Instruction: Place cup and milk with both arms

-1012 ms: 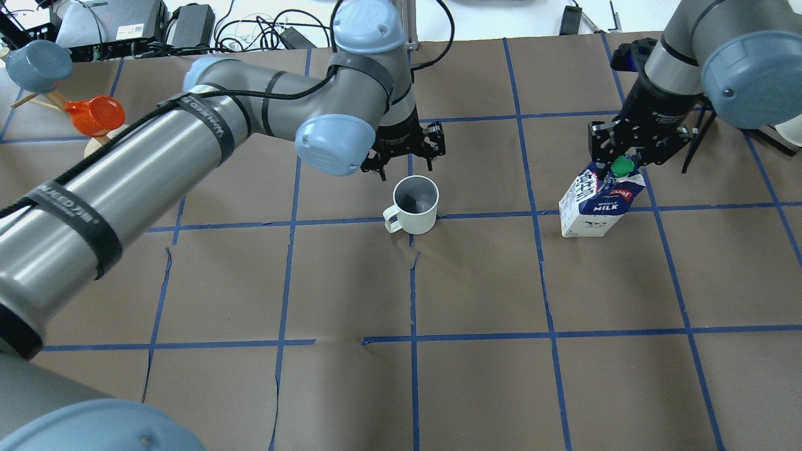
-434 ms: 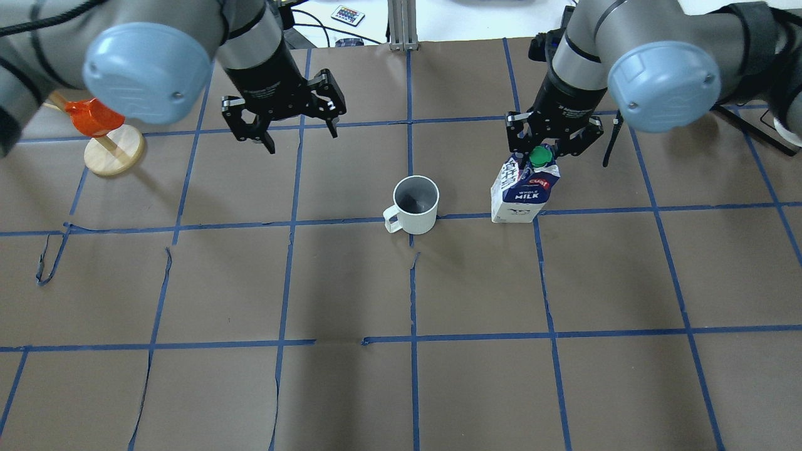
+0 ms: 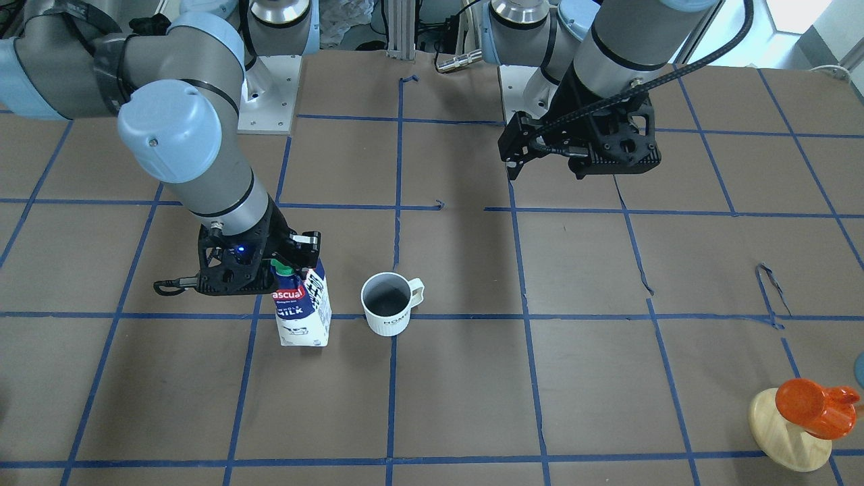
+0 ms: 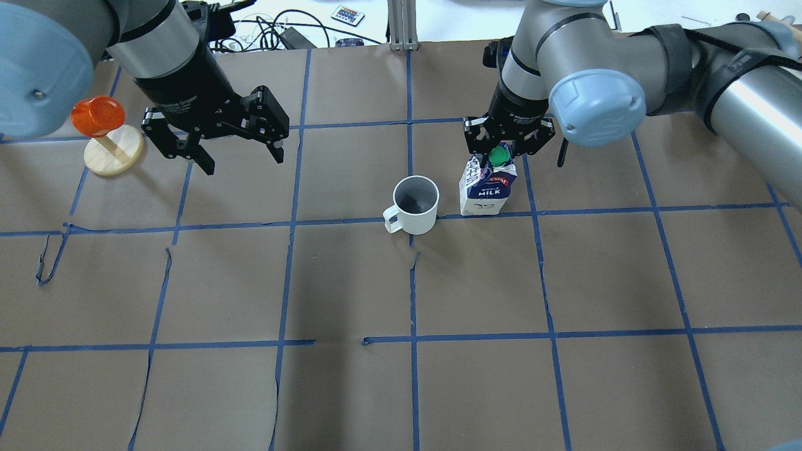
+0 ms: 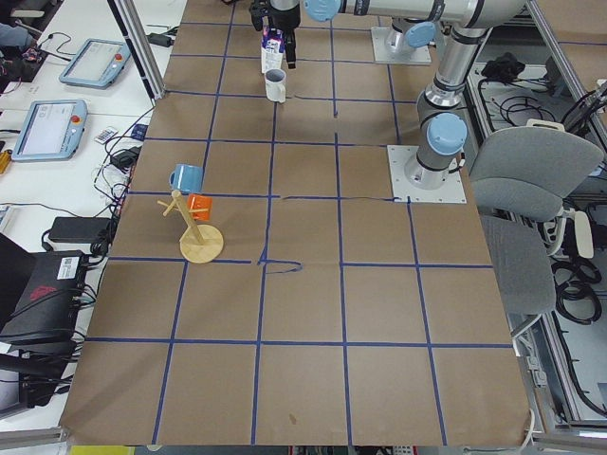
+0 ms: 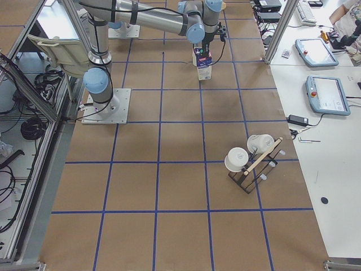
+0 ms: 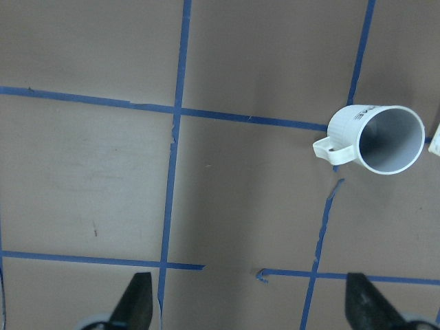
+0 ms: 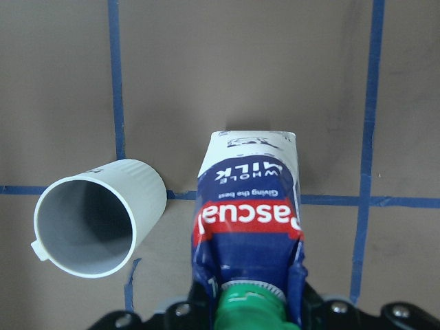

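The white cup stands upright at mid-table, handle toward the robot's left; it also shows in the front view and both wrist views. The blue-and-white milk stands upright close beside the cup on its right, a small gap between them. My right gripper is shut on the milk's gable top by the green cap. I cannot tell whether the milk's base touches the table. My left gripper is open and empty, raised, well to the cup's left.
A wooden stand with an orange cup is at the far left; it also shows in the front view. A rack with white mugs stands at the table's right end. Cables and devices line the back edge.
My left gripper has drawn away from the cup to the left, open and empty. My right gripper has carried the milk leftward, from far right to beside the cup.
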`<act>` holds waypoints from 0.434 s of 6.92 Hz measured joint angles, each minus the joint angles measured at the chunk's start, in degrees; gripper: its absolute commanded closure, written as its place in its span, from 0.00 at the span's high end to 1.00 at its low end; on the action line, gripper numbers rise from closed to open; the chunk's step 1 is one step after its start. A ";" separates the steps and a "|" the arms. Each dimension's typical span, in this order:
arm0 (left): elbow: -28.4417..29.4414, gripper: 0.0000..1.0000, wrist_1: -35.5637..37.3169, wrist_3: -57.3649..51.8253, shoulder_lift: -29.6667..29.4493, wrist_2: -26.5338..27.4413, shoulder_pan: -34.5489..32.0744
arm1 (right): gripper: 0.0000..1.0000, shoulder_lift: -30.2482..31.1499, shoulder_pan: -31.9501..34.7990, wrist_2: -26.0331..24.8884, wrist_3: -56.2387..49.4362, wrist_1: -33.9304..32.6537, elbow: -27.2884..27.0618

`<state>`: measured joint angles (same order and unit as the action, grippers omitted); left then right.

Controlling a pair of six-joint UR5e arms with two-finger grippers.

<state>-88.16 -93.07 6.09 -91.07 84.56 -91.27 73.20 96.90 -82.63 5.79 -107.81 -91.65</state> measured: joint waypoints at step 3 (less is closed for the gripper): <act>-2.42 1.00 8.96 -7.35 0.57 0.10 2.75 | 0.11 -2.47 3.02 -0.05 3.75 -0.62 1.54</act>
<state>-90.59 -84.11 -1.25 -90.50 84.67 -88.52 70.73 99.92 -82.68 9.54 -108.44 -90.10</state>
